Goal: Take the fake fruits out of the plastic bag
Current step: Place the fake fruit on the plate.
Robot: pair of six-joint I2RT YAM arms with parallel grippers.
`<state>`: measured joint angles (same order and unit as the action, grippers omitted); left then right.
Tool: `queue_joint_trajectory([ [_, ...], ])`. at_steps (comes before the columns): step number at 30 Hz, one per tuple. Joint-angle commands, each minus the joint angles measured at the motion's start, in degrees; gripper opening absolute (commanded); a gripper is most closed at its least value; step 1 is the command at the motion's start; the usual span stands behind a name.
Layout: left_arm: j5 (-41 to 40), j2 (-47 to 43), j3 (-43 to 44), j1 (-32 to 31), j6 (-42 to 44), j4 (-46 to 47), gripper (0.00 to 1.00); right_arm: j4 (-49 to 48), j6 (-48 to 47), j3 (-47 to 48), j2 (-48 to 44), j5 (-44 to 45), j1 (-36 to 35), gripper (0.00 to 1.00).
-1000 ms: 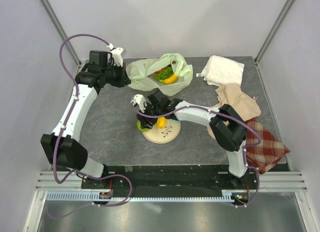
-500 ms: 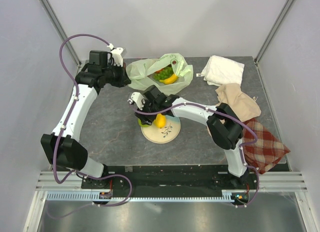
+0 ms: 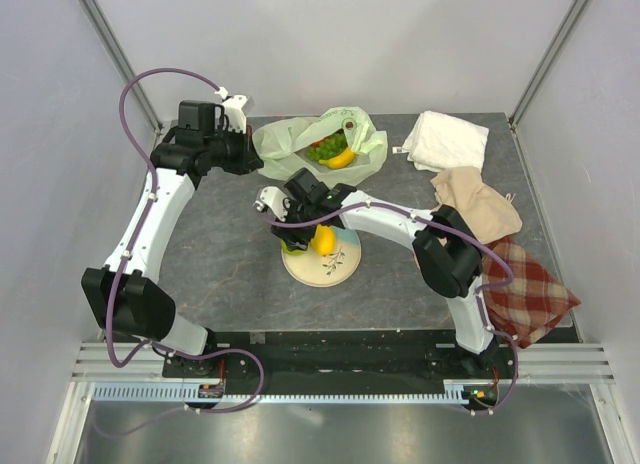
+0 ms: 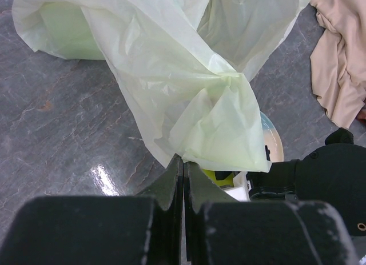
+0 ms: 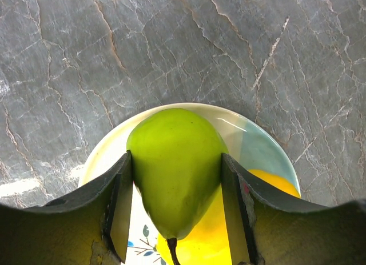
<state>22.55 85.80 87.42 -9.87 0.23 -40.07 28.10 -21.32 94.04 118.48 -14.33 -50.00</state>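
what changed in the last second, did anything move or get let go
The right end effector, clamped on the green fruit, shifted slightly toward the far side over the plate, and its elbow swung a little leftward in the top view. Nothing was let go. The left end effector stays shut on the plastic bag, and the fruits left in the bag kept their places.

Off-task items on the grey table [image 3: 225, 259].
We note a floral plate [image 3: 338, 274] centre; white cloth [image 3: 447, 140], beige cloth [image 3: 478, 202], plaid cloth [image 3: 530, 289] rightward.
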Motion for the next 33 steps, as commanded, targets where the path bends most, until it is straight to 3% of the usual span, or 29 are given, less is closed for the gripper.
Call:
queue_joint_trajectory([
  [1,1.19,-0.20,2.14,0.20,-0.84,2.37,0.03,3.19,-1.27,2.46,1.41,-1.31,-0.45,0.45],
  [5,1.36,0.07,2.41,0.20,-0.84,2.54,0.03,3.72,-0.48,2.90,1.58,-1.41,-0.80,0.64],
  [6,1.45,0.24,2.32,0.20,-0.76,2.55,0.03,3.63,-0.21,3.25,1.58,-1.32,-0.80,0.72],
  [8,1.62,0.24,2.32,0.20,-0.76,2.63,0.03,3.72,0.40,3.69,1.15,-1.32,-0.80,0.98],
  [21,3.73,2.00,3.99,0.20,-1.28,2.90,0.03,4.86,5.05,9.93,-7.20,-6.94,-0.45,0.98],
  [27,3.74,1.57,2.59,0.20,-1.72,2.63,0.02,-0.04,13.66,11.60,-11.42,-10.89,8.76,0.98],
  [33,4.78,-1.07,-0.49,0.20,-1.11,1.58,0.01,-3.13,12.62,15.47,-8.79,-10.11,18.09,0.95],
])
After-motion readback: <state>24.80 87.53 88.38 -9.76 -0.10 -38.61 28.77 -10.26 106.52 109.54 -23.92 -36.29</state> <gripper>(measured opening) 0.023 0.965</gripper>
